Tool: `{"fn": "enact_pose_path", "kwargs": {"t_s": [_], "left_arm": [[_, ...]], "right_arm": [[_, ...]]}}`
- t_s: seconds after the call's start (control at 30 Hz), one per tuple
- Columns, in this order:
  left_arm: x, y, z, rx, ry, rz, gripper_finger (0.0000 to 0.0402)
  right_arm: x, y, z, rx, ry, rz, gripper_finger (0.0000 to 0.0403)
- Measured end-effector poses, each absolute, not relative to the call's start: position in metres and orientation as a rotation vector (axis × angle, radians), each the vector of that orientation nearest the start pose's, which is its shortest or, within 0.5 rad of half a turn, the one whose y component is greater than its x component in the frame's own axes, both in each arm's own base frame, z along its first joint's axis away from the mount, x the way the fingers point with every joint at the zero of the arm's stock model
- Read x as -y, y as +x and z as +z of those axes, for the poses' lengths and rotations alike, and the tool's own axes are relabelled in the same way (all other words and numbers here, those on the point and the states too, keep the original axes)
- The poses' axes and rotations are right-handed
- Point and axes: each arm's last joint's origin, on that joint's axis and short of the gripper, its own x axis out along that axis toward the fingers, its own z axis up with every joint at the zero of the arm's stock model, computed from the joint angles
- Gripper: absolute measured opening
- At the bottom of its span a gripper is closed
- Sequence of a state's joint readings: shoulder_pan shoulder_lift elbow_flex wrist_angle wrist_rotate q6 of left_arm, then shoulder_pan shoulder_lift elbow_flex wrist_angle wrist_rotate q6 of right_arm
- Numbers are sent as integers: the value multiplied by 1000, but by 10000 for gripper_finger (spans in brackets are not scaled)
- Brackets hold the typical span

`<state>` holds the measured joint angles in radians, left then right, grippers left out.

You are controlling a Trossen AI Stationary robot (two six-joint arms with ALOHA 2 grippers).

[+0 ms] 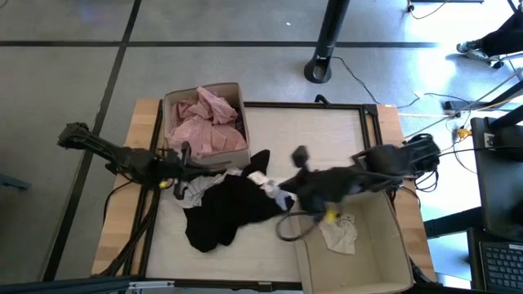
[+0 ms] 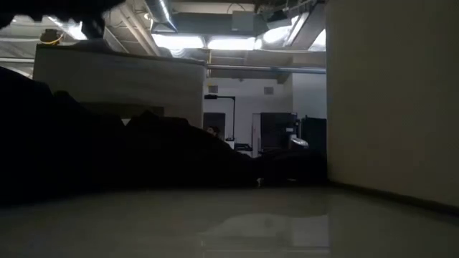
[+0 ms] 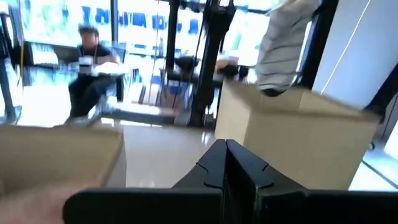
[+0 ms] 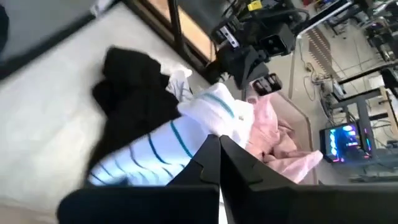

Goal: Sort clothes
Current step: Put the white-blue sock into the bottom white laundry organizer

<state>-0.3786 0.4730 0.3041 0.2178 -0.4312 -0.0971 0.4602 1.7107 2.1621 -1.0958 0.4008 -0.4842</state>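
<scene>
Cardboard at the table's near right corner is one of two sorting bins: this tan box (image 1: 384,253) holds a single pale crumpled cloth (image 1: 339,233), which suggests light pieces are meant to go there. Just beside its far-left corner is the right gripper (image 4: 219,140), its fingers pinched fully together on a white garment with teal stripes (image 4: 155,149). The fabric bunches at the fingertips and trails away under them. My guess is that it has been pulled out of the heap so it can be carried over to a box, though I cannot tell which one. The right arm reaches in from the right edge, held high above the box rim.

Next, mid-table (image 1: 327,131), lies the unsorted heap: black garments (image 1: 229,208) spread in a loose sprawl, with bits of white cloth showing at their far edge.

At the heap's left end moves the left gripper (image 3: 227,149), closed tight on nothing, the arm stretched in from the left and pointing level across the table.

Farthest back, at the far left, a second box (image 1: 170,110) is packed with pale pink garments (image 1: 208,122), evidently the bin for that colour.
</scene>
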Motion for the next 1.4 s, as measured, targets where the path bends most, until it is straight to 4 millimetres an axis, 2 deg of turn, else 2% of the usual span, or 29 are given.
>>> {"fn": "enact_pose_path", "kwargs": {"t_s": [0.17, 0.27, 0.4, 0.5, 0.6, 0.73, 0.87, 1.1, 1.27, 1.4], "left_arm": [[37, 122, 276, 104, -103, -3, 0], [38, 121, 282, 61, -122, -58, 0], [42, 121, 273, -72, -186, -179, 0], [44, 122, 261, -208, -247, -208, 0], [44, 121, 246, -371, -313, -169, 0], [42, 121, 229, -534, -348, -50, 0], [35, 122, 219, -569, -286, 175, 0], [21, 124, 212, -572, -166, 446, 0], [14, 123, 208, -610, -152, 521, 0], [15, 124, 210, -599, -160, 509, 0]], "right_arm": [[-147, 250, 488, -551, -584, 237, 1], [-157, 223, 491, -588, -472, 275, 1], [-174, 197, 486, -664, -367, 269, 1], [-186, 185, 474, -734, -347, 228, 1], [-196, 180, 448, -844, -372, 159, 1], [-204, 182, 402, -987, -457, 70, 1], [-207, 186, 350, -1117, -560, 17, 1], [-190, 184, 271, -1265, -776, -114, 1], [-179, 186, 235, -1306, -760, -138, 1], [-172, 191, 223, -1354, -697, -136, 18]]}}
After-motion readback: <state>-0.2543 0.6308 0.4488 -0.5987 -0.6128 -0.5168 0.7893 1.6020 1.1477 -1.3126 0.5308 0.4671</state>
